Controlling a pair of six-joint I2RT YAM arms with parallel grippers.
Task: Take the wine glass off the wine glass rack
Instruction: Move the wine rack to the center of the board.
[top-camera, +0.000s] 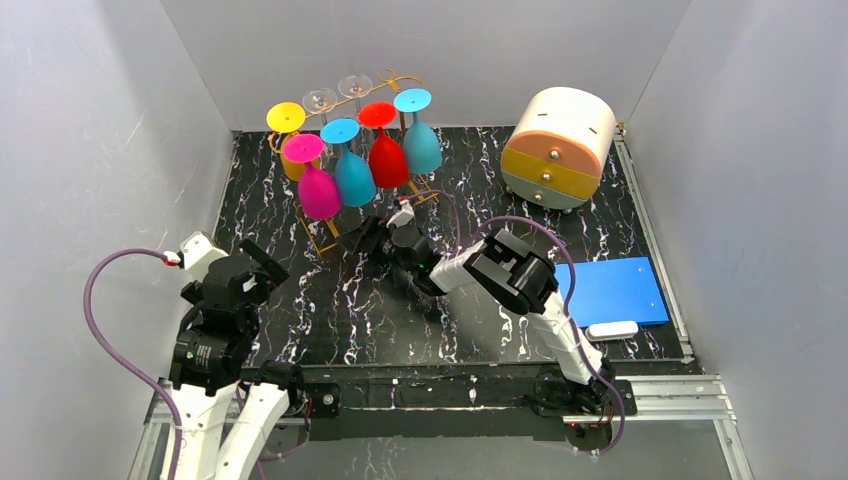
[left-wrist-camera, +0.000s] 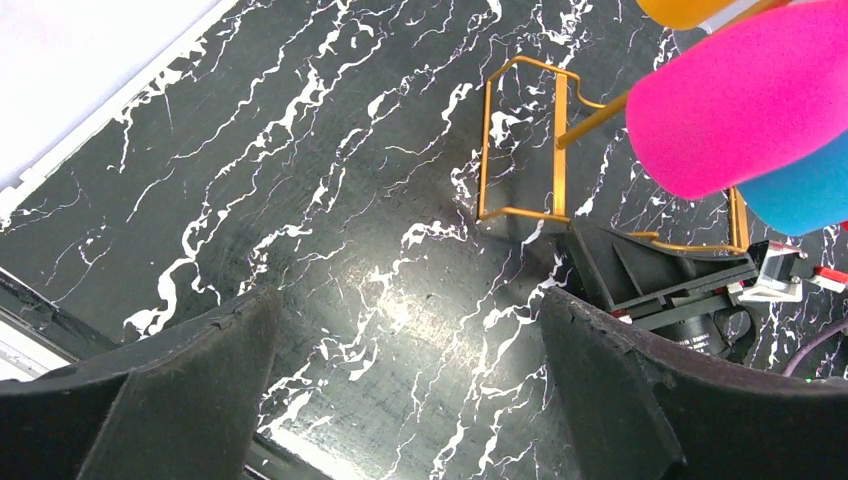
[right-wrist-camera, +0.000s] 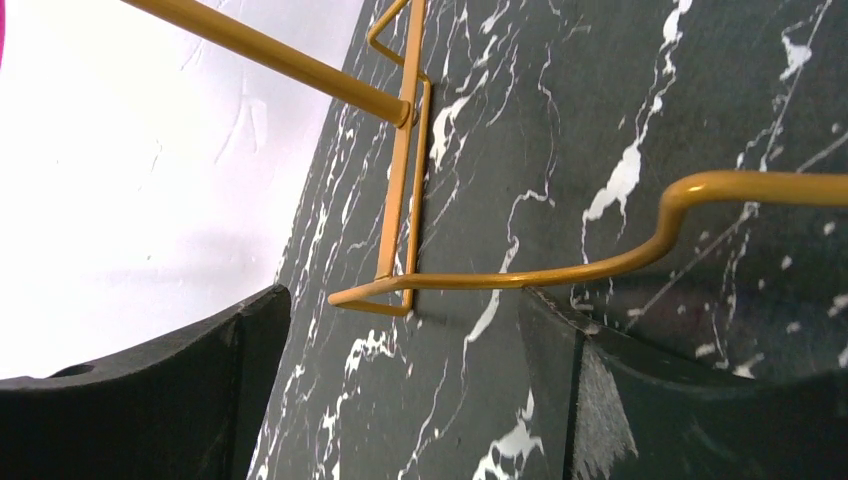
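While glasses (top-camera: 320, 193) hang foot-up on the gold rack (right-wrist-camera: 300, 70) at the desk's (top-camera: 350, 310) far left, the right pincer (top-camera: 365, 240), spread and empty by the rack's base, should rise to the blue glass (top-camera: 355, 178) and ease it forward off the rack; left pincer (top-camera: 264, 264) spread too.

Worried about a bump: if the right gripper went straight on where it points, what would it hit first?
Probably the wine glass rack's gold base wire: it lies straight ahead between the right gripper's open fingers, though depth is unclear.
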